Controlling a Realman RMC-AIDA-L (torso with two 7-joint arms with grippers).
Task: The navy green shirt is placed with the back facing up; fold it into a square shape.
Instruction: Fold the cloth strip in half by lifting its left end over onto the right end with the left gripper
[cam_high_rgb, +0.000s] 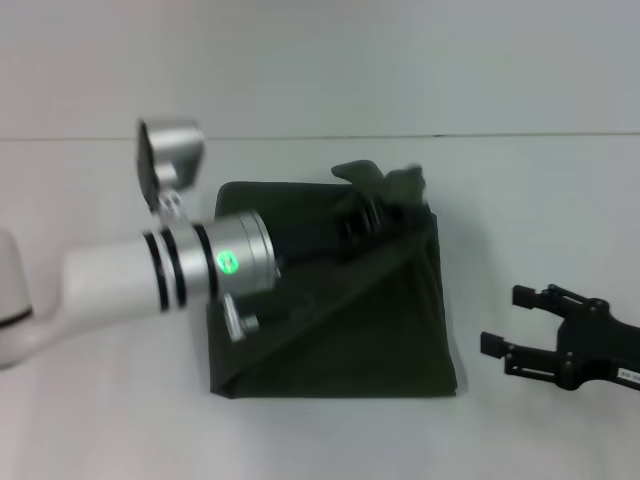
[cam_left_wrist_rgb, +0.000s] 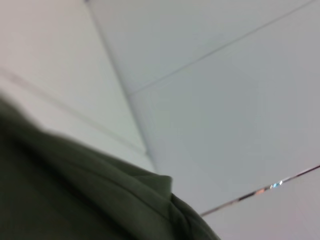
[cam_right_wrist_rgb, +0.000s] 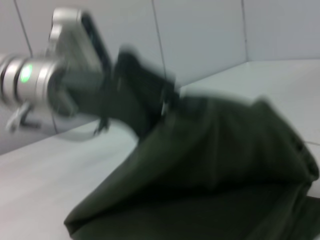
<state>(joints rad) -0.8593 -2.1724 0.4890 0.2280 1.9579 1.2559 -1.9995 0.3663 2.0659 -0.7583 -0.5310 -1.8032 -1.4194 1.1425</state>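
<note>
Dark olive cloth fills the near corner of the left wrist view: the navy green shirt (cam_left_wrist_rgb: 75, 195), bunched close under that camera. From the head view the shirt (cam_high_rgb: 340, 330) lies mid-tabletop (cam_high_rgb: 100, 420), already gathered into a compact, roughly square packet, with one layer drawn up in a slanting fold toward its far right corner. The left hand (cam_high_rgb: 385, 205) is over that far edge with a tuft of fabric raised at it; it appears to be pinching the cloth, though I cannot tell for certain how its fingers stand. The right hand (cam_high_rgb: 510, 320) hovers above the tabletop beside the shirt's right edge, fingers apart, holding nothing. Judging by the shape, the main folds look done; the lifted flap remains to be laid flat and released.
</note>
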